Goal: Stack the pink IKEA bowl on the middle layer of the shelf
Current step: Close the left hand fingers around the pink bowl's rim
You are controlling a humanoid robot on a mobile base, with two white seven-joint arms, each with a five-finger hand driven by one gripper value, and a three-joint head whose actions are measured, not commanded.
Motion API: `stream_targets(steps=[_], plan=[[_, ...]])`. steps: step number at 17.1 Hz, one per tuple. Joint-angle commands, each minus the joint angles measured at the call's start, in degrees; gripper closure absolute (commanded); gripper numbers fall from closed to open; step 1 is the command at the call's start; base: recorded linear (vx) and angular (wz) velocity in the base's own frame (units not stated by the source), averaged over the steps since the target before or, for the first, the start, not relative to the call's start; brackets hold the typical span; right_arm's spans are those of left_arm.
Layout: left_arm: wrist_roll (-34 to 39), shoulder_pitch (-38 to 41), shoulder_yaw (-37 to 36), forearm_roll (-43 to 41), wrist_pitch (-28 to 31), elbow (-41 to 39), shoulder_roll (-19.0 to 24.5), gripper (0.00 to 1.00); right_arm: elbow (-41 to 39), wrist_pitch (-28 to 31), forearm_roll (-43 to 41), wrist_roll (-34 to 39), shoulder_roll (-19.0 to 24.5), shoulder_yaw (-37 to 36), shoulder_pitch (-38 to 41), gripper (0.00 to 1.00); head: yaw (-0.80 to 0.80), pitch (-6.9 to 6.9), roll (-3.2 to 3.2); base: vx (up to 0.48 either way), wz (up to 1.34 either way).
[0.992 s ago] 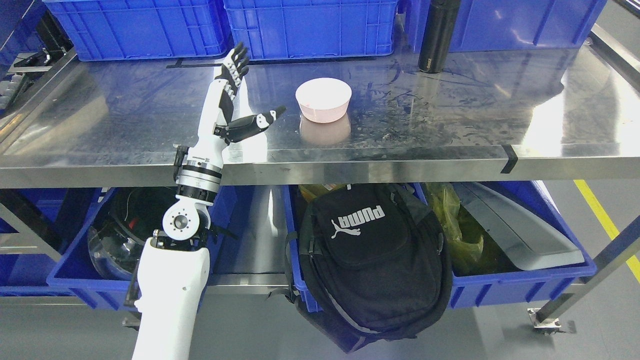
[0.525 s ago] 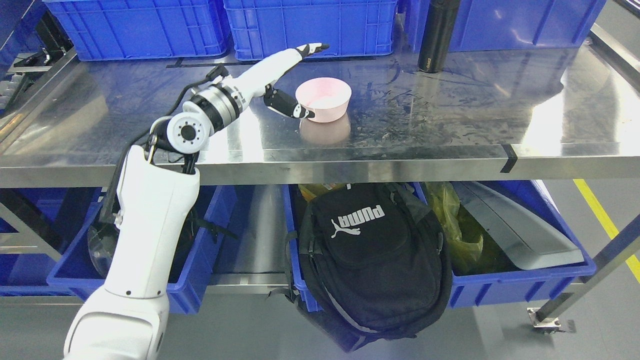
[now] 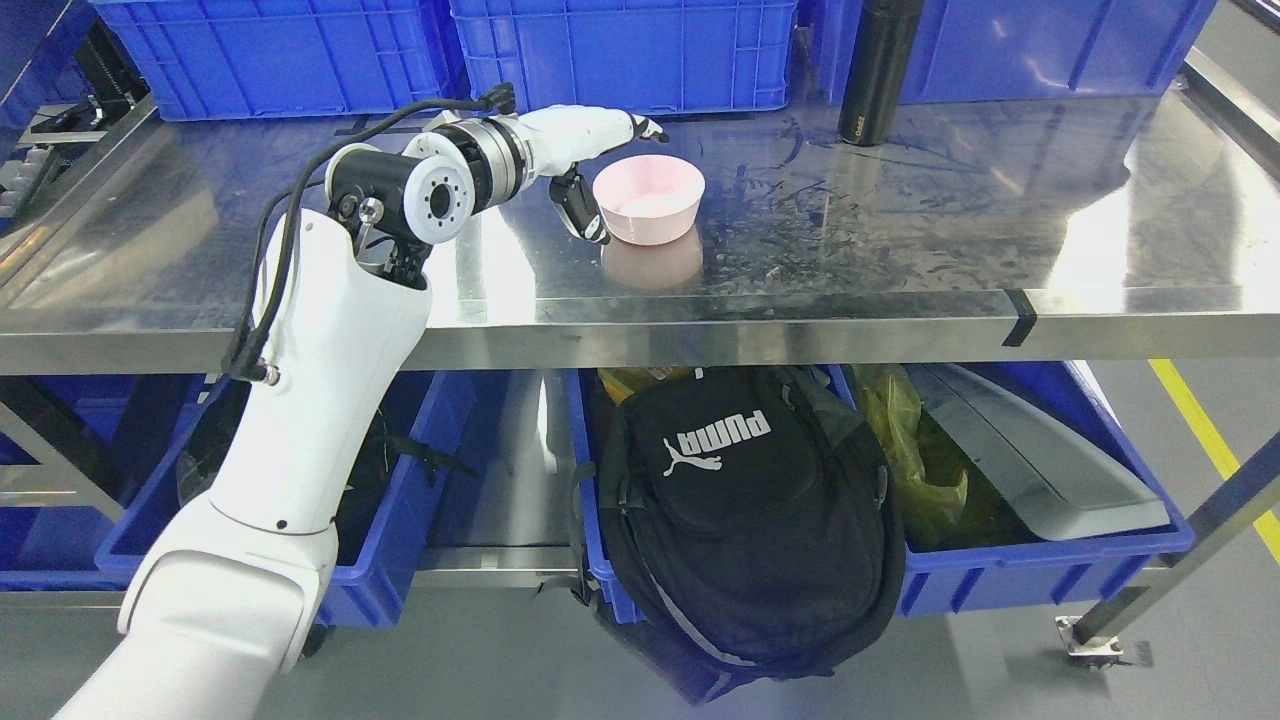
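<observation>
A pink bowl [image 3: 652, 202] stands upright on the steel shelf [image 3: 900, 250], left of its middle. My left hand [image 3: 612, 182] reaches in from the left and sits at the bowl's left side. Its fingers [image 3: 640, 127] stretch past the far left rim and its thumb [image 3: 583, 212] points down beside the near left wall. The hand is spread and does not hold the bowl. Whether it touches the bowl I cannot tell. The right arm is out of view.
Blue crates [image 3: 620, 50] line the back of the shelf. A black bottle [image 3: 878, 70] stands at the back, right of the bowl. Below the shelf are blue bins [image 3: 1040, 570] and a black backpack [image 3: 740, 510].
My left forearm swung from upright down toward the shelf and in to the bowl. The hand now brackets the bowl's left side. The bowl has not moved.
</observation>
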Motion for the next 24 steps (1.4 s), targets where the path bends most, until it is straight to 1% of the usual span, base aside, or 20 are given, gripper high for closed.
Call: stream_targets(steps=[1,5,10,12,16,18,21,24], plan=[[0.15,-2.36,-5.83,-3.19,-1.98,8.41,-0.48,0.23,-1.0,0.02,0.0,-0.04,-1.0,0.0,1.32,0.0,0.0,0.0,0.0,0.0,0.0],[0.59,-3.07,-5.56,-5.83,-4.45,13.87,-2.32,0.25,-1.0,0.02,0.0,-0.04,-1.0,0.0,1.32,0.0,0.0,0.0,0.0,0.004,-0.02],[0.68,-4.56,-5.83,-5.91,-4.63,17.3,-2.85,0.31,-1.0,0.02,0.0,-0.04,-1.0,0.0,1.32,0.0,0.0,0.0,0.0,0.0,0.0],[2.51,-5.35,-5.65,-5.91,-5.59,19.41,-4.08,0.31,-1.0,0.02,0.0,-0.04,-1.0,0.0,1.32,0.0,0.0,0.0,0.0,0.003,-0.01],[3.84,-6.41,-5.65,-6.0,-7.97,23.02,-6.89,0.33,-1.0,0.02,0.0,-0.04,-1.0,0.0,1.32,0.0,0.0,0.0,0.0,0.001,-0.01],[4.02,-7.37,-5.65,-7.84,-8.23,24.77,-6.98,0.33,-1.0,0.02,0.0,-0.04,-1.0,0.0,1.32,0.0,0.0,0.0,0.0,0.0,0.0],[6.2,-9.21,-5.83,-8.11,-9.81,28.98,-7.16,0.33,-1.0,0.02,0.0,-0.04,-1.0,0.0,1.32,0.0,0.0,0.0,0.0,0.002,0.0],[6.39,-9.66,-5.83,-8.11,-10.6,31.54,-7.95,0.33,-1.0,0.02,0.0,-0.04,-1.0,0.0,1.32,0.0,0.0,0.0,0.0,0.0,0.0]])
